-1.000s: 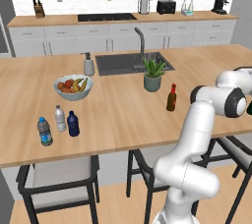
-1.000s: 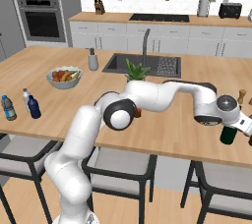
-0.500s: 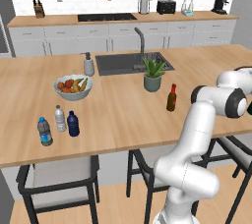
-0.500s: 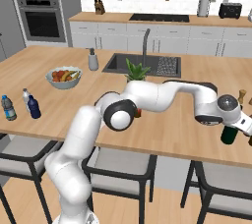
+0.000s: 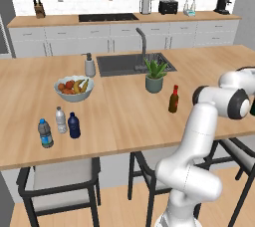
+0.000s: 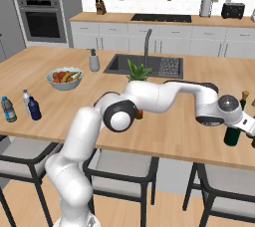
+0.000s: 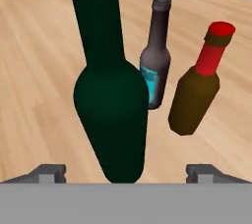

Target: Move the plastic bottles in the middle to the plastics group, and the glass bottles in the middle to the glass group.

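The gripper point(image 7: 126, 171) stands wide, its two dark fingertips point(image 7: 49, 171) set well apart on either side of the tall dark green bottle point(image 7: 110, 95), which stands upright between them with clear gaps to both tips; whether either tip touches it cannot be told. Just behind the green bottle stand a dark brown bottle with a teal label point(image 7: 156, 53) and a brown bottle with a red neck and cap point(image 7: 199, 80), side by side and close to it.

In the right base view the green bottle point(image 6: 232, 134) stands near the right end of the island worktop point(image 6: 164, 136), toward its front edge.

The amber-brown bottle with a red cap point(image 5: 174, 99) stands upright in the middle of the worktop, just right of a potted plant point(image 5: 154, 75).

A bowl point(image 5: 73, 89) left of the sink point(image 5: 130, 63) holds fruit. Near the front left corner, the navy-blue bottle point(image 5: 73, 125) stands just beside the two clear water bottles: the white-capped one point(image 5: 61, 120) and the blue-capped one point(image 5: 45, 133).
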Robot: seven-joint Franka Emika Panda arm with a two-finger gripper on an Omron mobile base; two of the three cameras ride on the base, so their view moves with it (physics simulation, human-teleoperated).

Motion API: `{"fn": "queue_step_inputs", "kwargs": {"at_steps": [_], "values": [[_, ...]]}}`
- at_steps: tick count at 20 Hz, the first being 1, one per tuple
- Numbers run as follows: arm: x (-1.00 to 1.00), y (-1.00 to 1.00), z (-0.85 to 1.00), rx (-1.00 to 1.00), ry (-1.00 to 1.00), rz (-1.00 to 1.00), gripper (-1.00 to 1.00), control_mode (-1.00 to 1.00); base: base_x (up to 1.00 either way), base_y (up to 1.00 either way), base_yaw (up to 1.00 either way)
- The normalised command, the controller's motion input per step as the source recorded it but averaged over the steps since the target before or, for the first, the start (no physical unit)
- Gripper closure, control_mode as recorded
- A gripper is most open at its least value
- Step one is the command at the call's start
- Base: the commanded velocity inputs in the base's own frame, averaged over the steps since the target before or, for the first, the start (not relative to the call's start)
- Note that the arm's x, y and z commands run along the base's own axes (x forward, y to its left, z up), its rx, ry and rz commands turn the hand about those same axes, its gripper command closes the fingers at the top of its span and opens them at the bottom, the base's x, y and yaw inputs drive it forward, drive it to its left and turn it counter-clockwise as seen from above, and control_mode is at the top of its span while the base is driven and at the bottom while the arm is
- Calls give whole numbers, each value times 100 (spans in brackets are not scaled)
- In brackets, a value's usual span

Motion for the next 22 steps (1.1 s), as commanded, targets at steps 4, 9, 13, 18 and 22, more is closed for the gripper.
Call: {"fn": "queue_step_inputs", "kwargs": {"at_steps": [4,9,13,18,22], "values": [[-17,8,15,0,0,0,-100,-100,0,0,0],[-51,22,33,0,0,0,-100,-100,0,0,0],[-84,48,40,-1,0,2,-100,-100,0,0,0],[-70,81,32,-5,1,13,-100,-100,0,0,0],[-22,100,14,-7,7,29,-100,-100,0,0,0]]}}
